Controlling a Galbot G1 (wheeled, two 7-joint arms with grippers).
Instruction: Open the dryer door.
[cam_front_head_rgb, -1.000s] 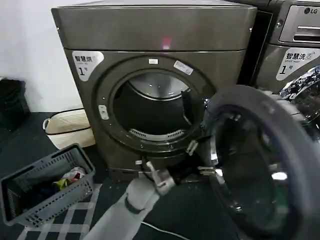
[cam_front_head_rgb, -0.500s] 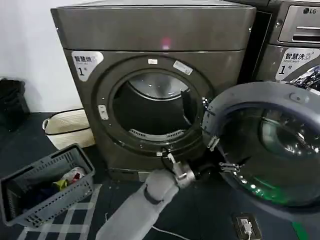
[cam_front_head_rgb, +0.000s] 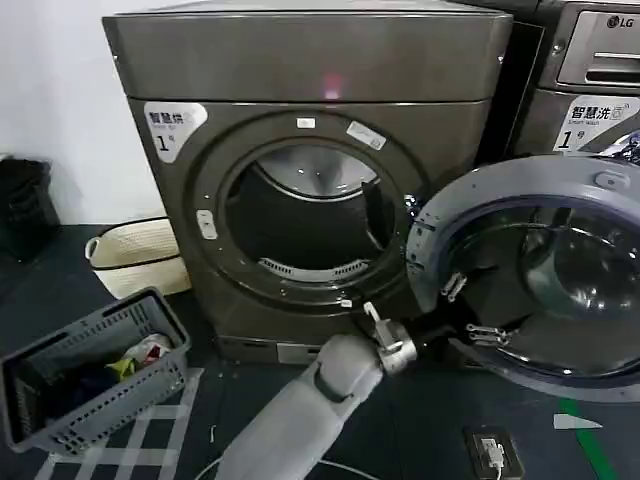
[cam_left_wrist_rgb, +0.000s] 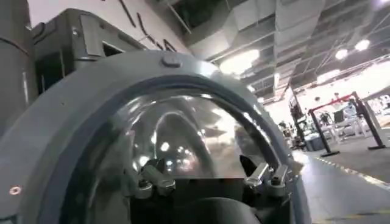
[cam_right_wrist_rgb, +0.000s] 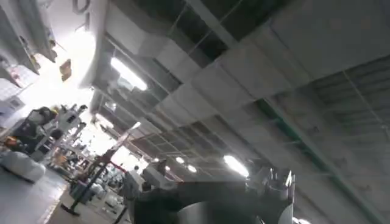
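Note:
The dryer door (cam_front_head_rgb: 600, 190) stands swung wide to the right of its bronze-grey machine (cam_front_head_rgb: 300, 60), grey inner face and dark glass toward me. The round drum opening (cam_front_head_rgb: 305, 215) is uncovered. My left arm reaches from the bottom centre to the door's lower left rim. There my left gripper (cam_front_head_rgb: 468, 312) is open, its fingers spread against the inner face and gripping nothing. In the left wrist view the door (cam_left_wrist_rgb: 91, 103) curves close in front of the open left gripper (cam_left_wrist_rgb: 207, 179). My right gripper (cam_right_wrist_rgb: 207, 182) points up at the ceiling, open and empty.
A grey laundry basket (cam_front_head_rgb: 150, 310) holding clothes sits on the floor at the left. A white woven basket (cam_front_head_rgb: 140, 255) stands beside the dryer. The LG machine (cam_front_head_rgb: 590, 80) stands close behind the open door. A power strip (cam_front_head_rgb: 490, 450) and a cable lie on the dark floor.
The door has swung further open to the right, turning its inner face toward me. My left arm and gripper followed it rightward and slightly up.

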